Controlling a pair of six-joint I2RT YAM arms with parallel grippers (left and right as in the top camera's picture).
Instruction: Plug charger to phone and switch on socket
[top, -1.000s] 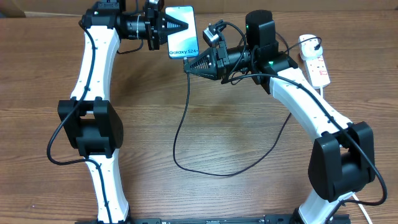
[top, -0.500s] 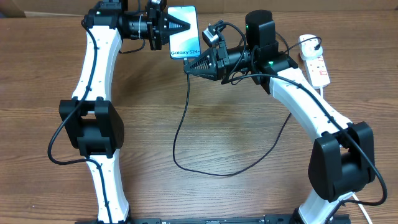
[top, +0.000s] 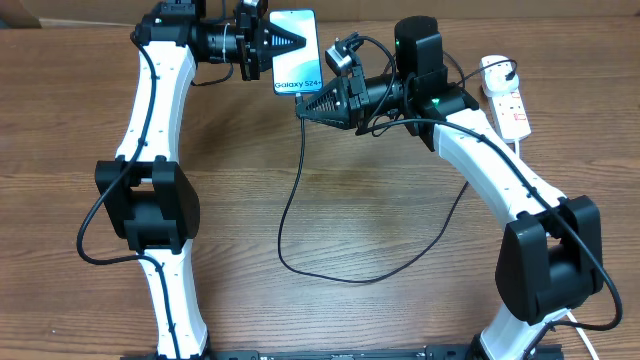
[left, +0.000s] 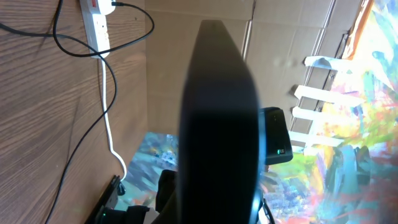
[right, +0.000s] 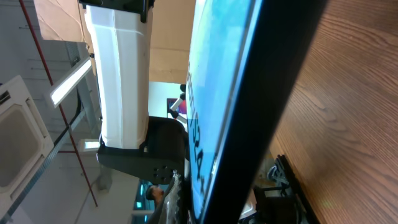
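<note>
In the overhead view my left gripper (top: 290, 42) is shut on the phone (top: 300, 25) and holds it above the table at the back, its blue-white screen facing up. My right gripper (top: 303, 106) sits at the phone's lower edge, shut on the connector end of the charger (top: 281, 240). The black cable loops down across the table and back up to the socket (top: 512, 105) at the far right. The phone's dark edge (left: 217, 124) fills the left wrist view. Its blue screen (right: 217, 93) fills the right wrist view. The connector tip is hidden.
The socket and its thick white cord (left: 109, 112) also show in the left wrist view, with the black plug in its far end (top: 497, 70). Cardboard boxes stand along the table's back edge (top: 560, 8). The cable loop lies mid-table between the arms.
My left gripper has shifted the phone slightly to the right, closer to my right gripper. The right arm and the cable have stayed still.
</note>
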